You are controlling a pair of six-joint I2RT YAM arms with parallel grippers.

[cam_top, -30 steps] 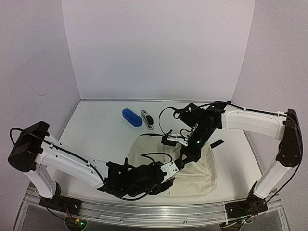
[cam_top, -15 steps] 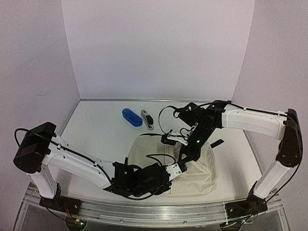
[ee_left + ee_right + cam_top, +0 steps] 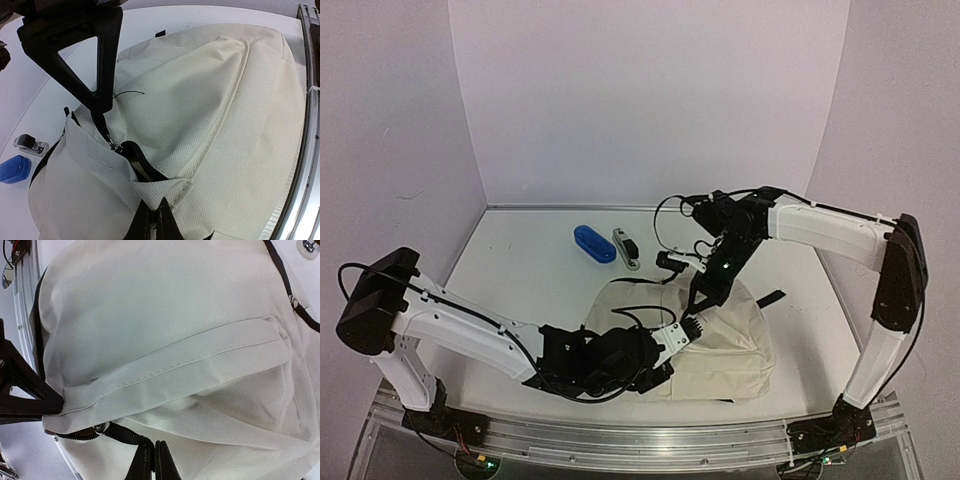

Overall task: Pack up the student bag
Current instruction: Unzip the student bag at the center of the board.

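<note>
Student bag [image 3: 730, 350] of soft cream cloth, zip [image 3: 141, 161] partly open; left gripper [image 3: 152, 212] and right gripper [image 3: 151, 450] pinch it, jaws closed.

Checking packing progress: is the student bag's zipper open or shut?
Partly open. In the left wrist view the student bag shows a short dark gap beside its zipper pull; how far it runs, cannot tell.
</note>
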